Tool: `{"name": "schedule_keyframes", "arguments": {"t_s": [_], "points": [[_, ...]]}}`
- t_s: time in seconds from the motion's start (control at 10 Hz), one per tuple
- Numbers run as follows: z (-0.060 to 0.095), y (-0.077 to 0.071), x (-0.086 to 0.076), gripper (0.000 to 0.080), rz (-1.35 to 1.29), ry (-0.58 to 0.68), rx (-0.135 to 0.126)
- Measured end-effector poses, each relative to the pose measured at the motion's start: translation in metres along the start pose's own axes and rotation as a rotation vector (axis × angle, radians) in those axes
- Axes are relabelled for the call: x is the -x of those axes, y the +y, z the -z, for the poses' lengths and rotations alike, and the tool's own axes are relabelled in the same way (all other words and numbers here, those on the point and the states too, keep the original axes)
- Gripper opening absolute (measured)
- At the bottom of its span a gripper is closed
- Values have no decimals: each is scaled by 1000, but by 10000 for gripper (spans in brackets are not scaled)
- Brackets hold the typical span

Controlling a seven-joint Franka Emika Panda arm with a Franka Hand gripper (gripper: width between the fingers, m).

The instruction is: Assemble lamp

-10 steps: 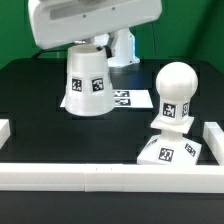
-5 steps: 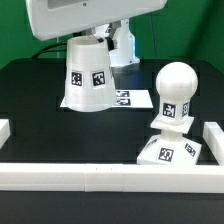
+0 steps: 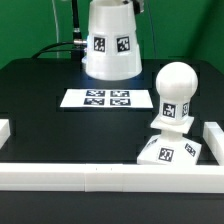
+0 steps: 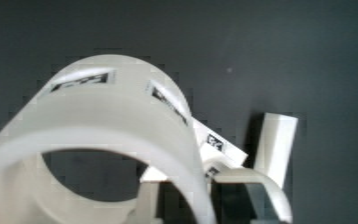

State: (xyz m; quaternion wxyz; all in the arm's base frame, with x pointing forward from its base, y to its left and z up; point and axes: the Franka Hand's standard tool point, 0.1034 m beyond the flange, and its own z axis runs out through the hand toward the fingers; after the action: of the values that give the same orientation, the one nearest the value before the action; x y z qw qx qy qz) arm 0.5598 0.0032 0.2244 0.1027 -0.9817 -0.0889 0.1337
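Black worktop (image 3: pixel 40 120) carries the marker board (image 3: pixel 108 98) mid-scene. Above its far edge the shade (image 3: pixel 110 42) hangs clear of the surface, its top cut off by the frame. At the exterior view's right, the bulb (image 3: pixel 175 95) stands upright on the base (image 3: pixel 170 152). Both views show one of the fingers (image 4: pixel 250 178) against the shade's rim, gripping it.

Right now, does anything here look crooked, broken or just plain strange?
Only one oddity: the shade hangs in the air above the black table, clear of the marker board; the wrist view shows it held up. The bulb stands upright in the base, and nothing looks damaged.
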Motion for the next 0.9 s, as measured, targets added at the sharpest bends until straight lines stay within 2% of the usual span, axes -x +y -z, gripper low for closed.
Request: {"name": "schedule_keyframes", "arguments": {"t_s": [0.1, 0.3, 0.4, 0.6, 0.7, 0.9], "points": [[14, -11, -9, 45, -16, 7, 1], [32, -32, -33, 45, -63, 18, 3], [32, -39, -49, 45, -58, 27, 6], [20, -51, -72, 45, -79, 25, 6], [11, -56, -75, 45, -83, 11, 5], [9, -55, -75, 45, -83, 8, 5]]}}
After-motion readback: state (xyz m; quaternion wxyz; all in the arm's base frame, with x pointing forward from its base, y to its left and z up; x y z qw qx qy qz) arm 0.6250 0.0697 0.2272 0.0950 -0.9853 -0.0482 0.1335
